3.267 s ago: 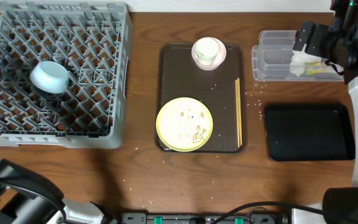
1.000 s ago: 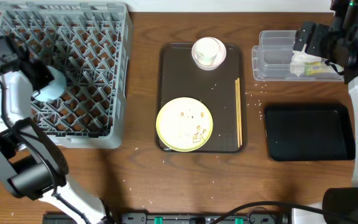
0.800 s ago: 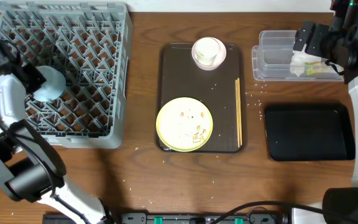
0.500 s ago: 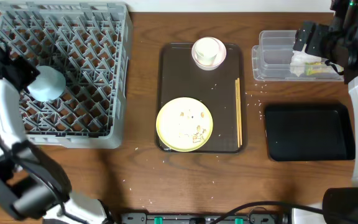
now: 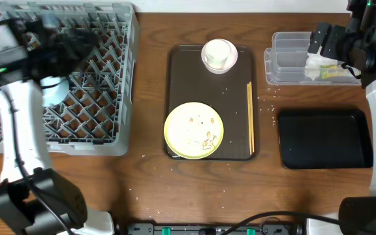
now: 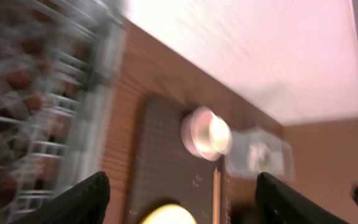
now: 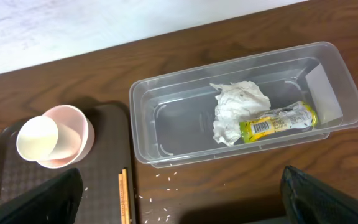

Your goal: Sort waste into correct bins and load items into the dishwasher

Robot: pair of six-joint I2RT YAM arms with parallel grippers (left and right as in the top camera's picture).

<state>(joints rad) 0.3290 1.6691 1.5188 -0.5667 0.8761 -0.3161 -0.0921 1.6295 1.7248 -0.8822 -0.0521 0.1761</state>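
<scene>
The light blue bowl (image 5: pixel 52 90) rests in the grey dishwasher rack (image 5: pixel 126 78), free of any grip. My left gripper (image 5: pixel 82 36) is a blur above the rack's far side. In the left wrist view it (image 6: pixel 182 179) is open and empty, facing the brown tray. On that tray are the small white bowl (image 5: pixel 219 55) (image 6: pixel 205 132) (image 7: pixel 55 137), the yellow plate (image 5: pixel 194 130) with food scraps, and the chopsticks (image 5: pixel 250 117) (image 7: pixel 124 199). My right gripper (image 5: pixel 321 40) (image 7: pixel 180 172) stands open by the clear tub (image 7: pixel 166 130), which holds the tissue (image 7: pixel 238 106) and wrapper (image 7: pixel 278 119).
The brown serving tray (image 5: pixel 175 78) lies mid-table. The glossy black tray (image 5: pixel 322 137) sits at the right, in front of the clear tub (image 5: pixel 286 60). Rice-like scraps (image 7: pixel 166 185) are scattered on the wood between the tub and the chopsticks.
My left gripper has opened and let go of the blue bowl, which stays in the rack. The left arm swung up and right over the rack's far side. The right arm is still.
</scene>
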